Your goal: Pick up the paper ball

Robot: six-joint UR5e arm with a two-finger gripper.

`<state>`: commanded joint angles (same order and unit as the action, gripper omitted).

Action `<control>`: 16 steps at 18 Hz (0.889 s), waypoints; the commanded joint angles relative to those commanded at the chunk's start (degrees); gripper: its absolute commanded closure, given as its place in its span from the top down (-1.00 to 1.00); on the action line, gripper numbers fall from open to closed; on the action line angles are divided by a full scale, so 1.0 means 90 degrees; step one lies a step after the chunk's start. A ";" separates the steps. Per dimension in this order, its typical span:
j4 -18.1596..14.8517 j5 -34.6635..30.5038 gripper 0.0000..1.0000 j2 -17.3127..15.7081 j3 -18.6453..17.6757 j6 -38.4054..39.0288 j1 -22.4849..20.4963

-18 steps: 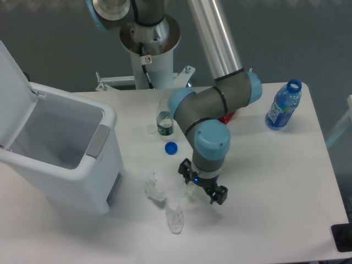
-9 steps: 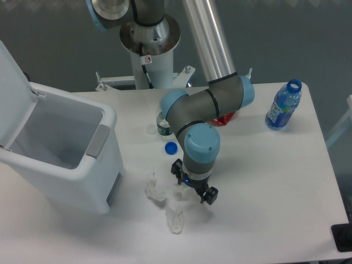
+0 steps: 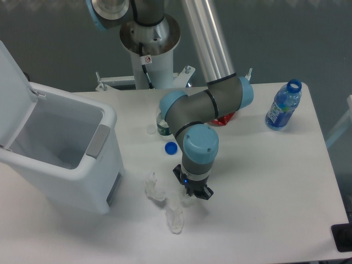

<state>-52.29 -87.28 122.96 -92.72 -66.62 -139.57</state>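
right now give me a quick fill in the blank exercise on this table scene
1. The bottle cap lying near the arm is ____.
2. The lid of the white bin is ____.
3. The blue bottle near the table's far right edge stands ____, with its cap on.
4. The hand sits lowered over the ____.

Missing words: blue; open; upright; paper ball

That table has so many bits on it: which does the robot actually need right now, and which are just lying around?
Part of the job:
- claw, lowered over the paper ball
- paper ball, mostly hidden under it

Just lying about:
- L-shaped paper wad
- oval paper wad
- blue cap
- blue bottle
- small clear bottle
- white bin
- red object
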 joint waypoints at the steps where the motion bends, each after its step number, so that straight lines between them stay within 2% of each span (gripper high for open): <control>1: 0.0000 0.0000 -0.99 -0.0010 0.0019 0.0000 0.0000; 4: -0.0010 0.0020 -1.00 -0.0059 0.0156 -0.0010 -0.0058; 9: -0.0156 -0.0019 -1.00 -0.0409 0.0410 0.0049 -0.0263; 11: -0.0476 -0.0039 -1.00 -0.0507 0.0604 0.0039 -0.0419; 16: -0.1658 -0.0049 -1.00 -0.0479 0.1619 0.0020 -0.0810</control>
<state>-67.22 -87.71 118.65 -78.15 -66.44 -146.86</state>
